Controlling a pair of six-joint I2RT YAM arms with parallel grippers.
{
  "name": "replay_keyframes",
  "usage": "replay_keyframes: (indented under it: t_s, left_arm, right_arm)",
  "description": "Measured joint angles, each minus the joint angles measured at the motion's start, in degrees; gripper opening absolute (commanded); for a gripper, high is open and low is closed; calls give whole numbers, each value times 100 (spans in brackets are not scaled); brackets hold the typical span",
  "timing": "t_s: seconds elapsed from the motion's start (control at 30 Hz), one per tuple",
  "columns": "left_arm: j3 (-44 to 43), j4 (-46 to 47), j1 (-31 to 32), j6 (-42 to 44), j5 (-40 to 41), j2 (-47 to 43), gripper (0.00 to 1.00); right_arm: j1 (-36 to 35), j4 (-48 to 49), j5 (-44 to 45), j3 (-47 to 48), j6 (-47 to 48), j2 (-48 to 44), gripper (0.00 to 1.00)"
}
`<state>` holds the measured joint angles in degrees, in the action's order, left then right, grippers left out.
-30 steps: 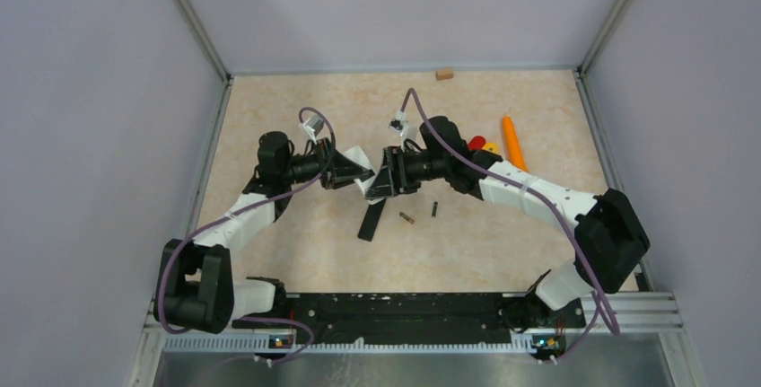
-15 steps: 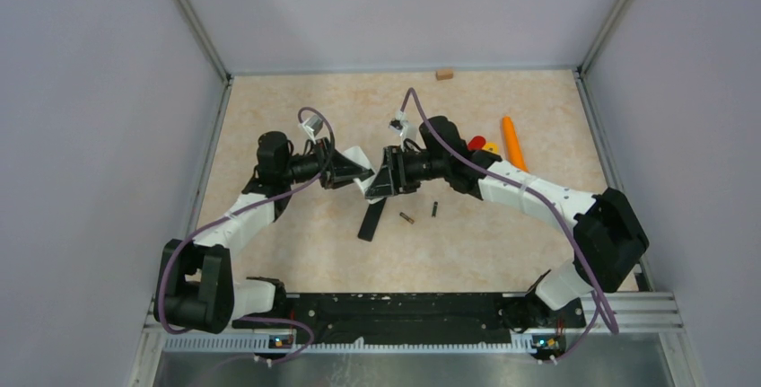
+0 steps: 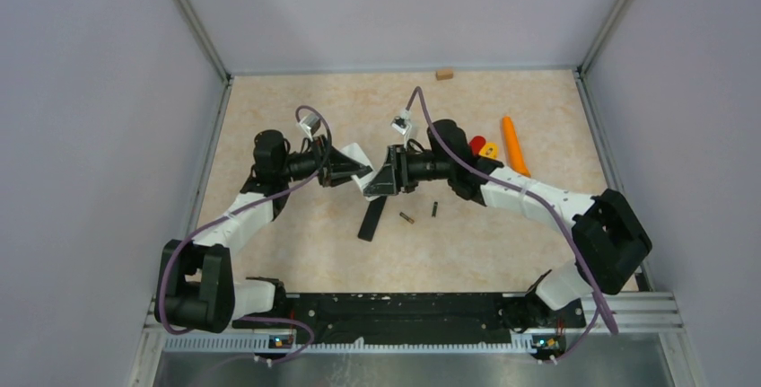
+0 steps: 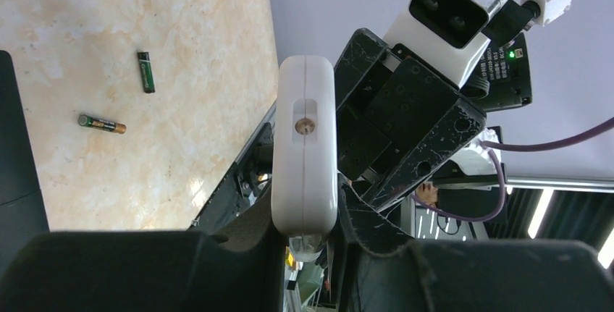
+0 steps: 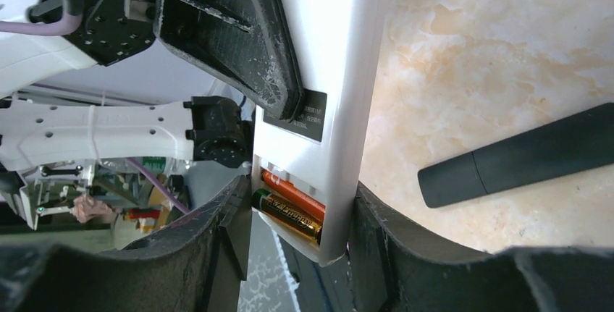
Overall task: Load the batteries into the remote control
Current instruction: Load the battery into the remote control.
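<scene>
Clamped on white remote [image 4: 304,145] with left claw [image 4: 303,236]; straddled by right claw [image 5: 300,195], grip unclear. Squeeze squarely, keeping seated batteries [image 5: 286,214] between its jaws undisturbed.

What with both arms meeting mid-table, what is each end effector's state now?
Left end effector: closed on the white plastic remote control.
Right end effector: closed on that remote control too.

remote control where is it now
Top view: the remote control is mid-table, raised between the left claw and right claw, by the black bar's far end.
</scene>
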<state>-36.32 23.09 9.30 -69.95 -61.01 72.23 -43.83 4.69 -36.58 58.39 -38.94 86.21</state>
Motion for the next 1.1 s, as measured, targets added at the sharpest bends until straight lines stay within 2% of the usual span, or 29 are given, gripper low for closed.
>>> replay_keyframes:
  t_s: [0.17,0.3,0.37,0.43,0.57,0.87,1.1]
  left_arm:
    - [0,153,7,-315,-144,0,0]
    - [-17,221,48,-529,-271,0,0]
    - [-46,245,70,-605,-304,0,0]
    - [-81,238,90,-616,-306,0,0]
    - [-138,212,87,-544,-280,-2,0]
    - [-210,208,87,-496,-313,-35,0]
    - [-232,203,59,-466,-343,-90,0]
  right_arm:
    - [26,732,-205,-306,-175,-96,55]
    - [68,1217,-271,-540,-302,-188,79]
    - [92,1342,-264,-627,-374,-223,85]
    - [118,1414,-245,-704,-431,-295,86]
    - [160,1569,-260,-734,-629,-466,80]
    - [203,2107,-400,-1014,-1172,-579,45]
    - [240,2146,-400,-1014,-1231,-455,31]
